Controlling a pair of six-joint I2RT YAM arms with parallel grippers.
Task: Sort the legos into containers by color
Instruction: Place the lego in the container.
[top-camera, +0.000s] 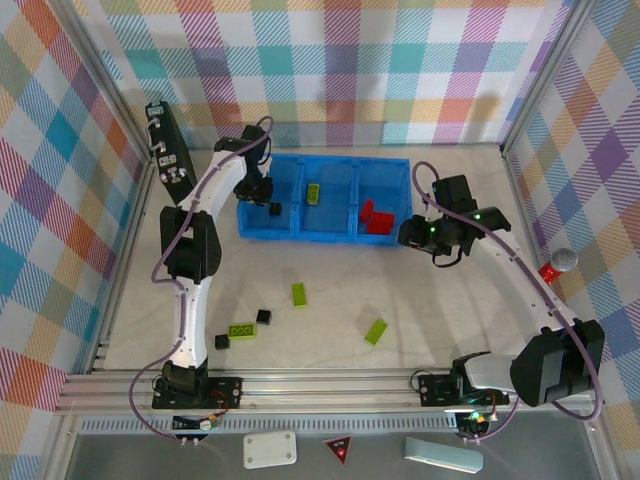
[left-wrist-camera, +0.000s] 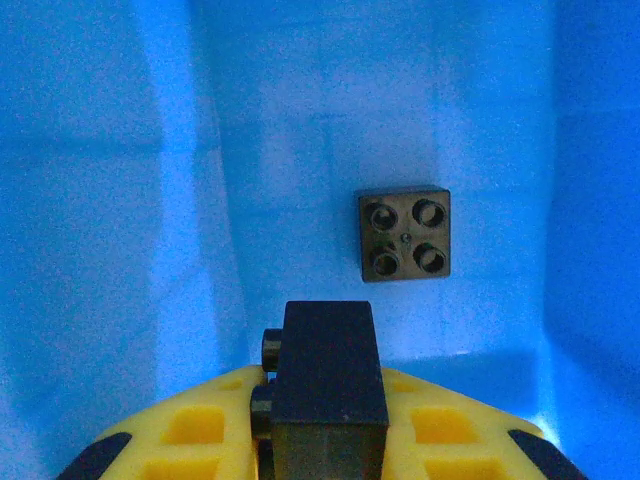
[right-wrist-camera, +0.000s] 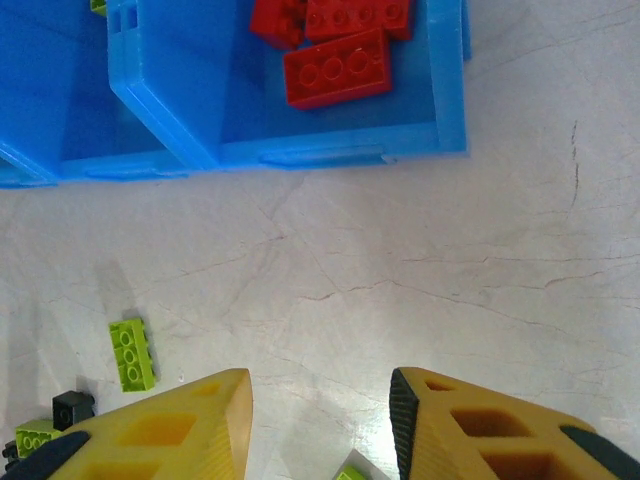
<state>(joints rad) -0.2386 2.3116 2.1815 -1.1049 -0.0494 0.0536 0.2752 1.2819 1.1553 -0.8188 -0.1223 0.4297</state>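
My left gripper (left-wrist-camera: 326, 405) is shut on a black cube (left-wrist-camera: 328, 365) and hangs inside the left compartment (top-camera: 252, 222) of the blue tray. A second black cube (left-wrist-camera: 404, 234) lies studs-up on that compartment's floor. From above, the left gripper (top-camera: 260, 190) sits over this compartment with a black cube (top-camera: 275, 208) beside it. The middle compartment holds a green brick (top-camera: 314, 193), the right one red bricks (top-camera: 376, 218). My right gripper (top-camera: 415, 236) is open and empty just off the tray's right front corner, over bare table (right-wrist-camera: 320, 410). The red bricks (right-wrist-camera: 338, 66) lie ahead of it.
Loose on the table are green bricks (top-camera: 299, 294) (top-camera: 376, 331) (top-camera: 240, 331) and black cubes (top-camera: 264, 316) (top-camera: 222, 342). A black case (top-camera: 165, 145) stands at the back left. A red and grey object (top-camera: 557, 265) sits by the right wall.
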